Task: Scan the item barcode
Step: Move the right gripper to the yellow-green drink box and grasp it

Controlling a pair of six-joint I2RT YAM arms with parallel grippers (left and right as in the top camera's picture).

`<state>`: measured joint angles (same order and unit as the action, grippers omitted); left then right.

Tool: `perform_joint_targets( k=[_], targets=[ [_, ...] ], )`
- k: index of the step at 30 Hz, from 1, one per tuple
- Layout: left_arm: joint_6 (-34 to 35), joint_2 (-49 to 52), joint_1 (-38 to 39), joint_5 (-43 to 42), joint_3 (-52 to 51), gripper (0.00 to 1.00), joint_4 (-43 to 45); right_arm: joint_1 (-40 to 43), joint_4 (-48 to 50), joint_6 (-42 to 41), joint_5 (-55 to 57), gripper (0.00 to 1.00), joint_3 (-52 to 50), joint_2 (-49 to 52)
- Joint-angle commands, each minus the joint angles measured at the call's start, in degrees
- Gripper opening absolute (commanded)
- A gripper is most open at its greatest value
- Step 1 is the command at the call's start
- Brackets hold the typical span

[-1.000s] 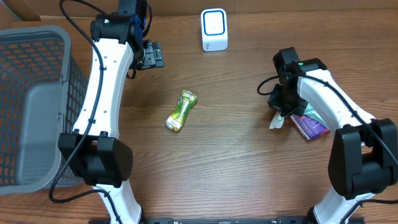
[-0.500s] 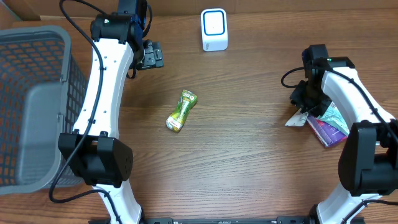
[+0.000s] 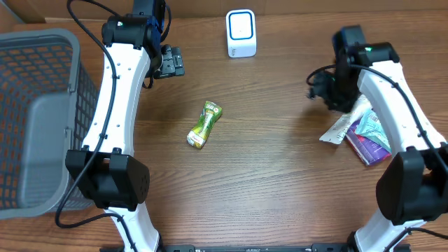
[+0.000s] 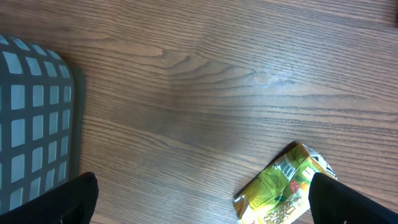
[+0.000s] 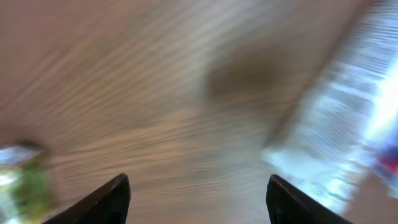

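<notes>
While we can't swear which pack is the one to scan, the green snack packet (image 3: 204, 125) is the obvious candidate. It lies flat on the wooden table (image 3: 266, 182), nearer the robot than the white scanner (image 3: 241, 33) and a little toward the left-arm side of it, with nothing touching it. From the left wrist view we can see a barcode patch on the packet's (image 4: 286, 186) upper face.

The left gripper (image 3: 170, 61) hangs to the left of the scanner, roughly level with it and well apart from the packet. Its jaws are spread wide with nothing held between them, though the packet shows well beyond them in the wrist view (image 4: 199, 199).

The right gripper (image 3: 318, 89) is off to the scanner's right and a bit nearer the robot. That wrist picture is badly smeared, but we can still make out both fingers standing apart with nothing between them (image 5: 199, 199), so we'd call it wide and empty.

Further right of the scanner and closer to the robot, a white wrapper (image 3: 343, 127) lies on the table just beside that gripper, partly overlapping a purple packet (image 3: 371, 147).

Way out to the scanner's left sits a grey mesh basket (image 3: 35, 119).
</notes>
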<state>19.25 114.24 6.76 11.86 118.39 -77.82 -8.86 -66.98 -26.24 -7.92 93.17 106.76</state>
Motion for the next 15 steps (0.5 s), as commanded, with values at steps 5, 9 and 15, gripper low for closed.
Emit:
perform_joint_targets(
  k=[5,9,15],
  targets=[
    [-0.4,-1.1,0.4,0.6,0.9,1.0,0.1,-13.2,15.6,-10.6,-10.6,0.82,-4.7,-1.0],
    [-0.4,-1.1,0.4,0.6,0.9,1.0,0.1,-20.7,24.9,-17.2,-8.6,0.84,-9.0,0.1],
    [-0.4,-1.1,0.4,0.6,0.9,0.99,0.1,-28.6,35.6,-25.4,-3.6,0.86,-12.8,3.4]
  ],
)
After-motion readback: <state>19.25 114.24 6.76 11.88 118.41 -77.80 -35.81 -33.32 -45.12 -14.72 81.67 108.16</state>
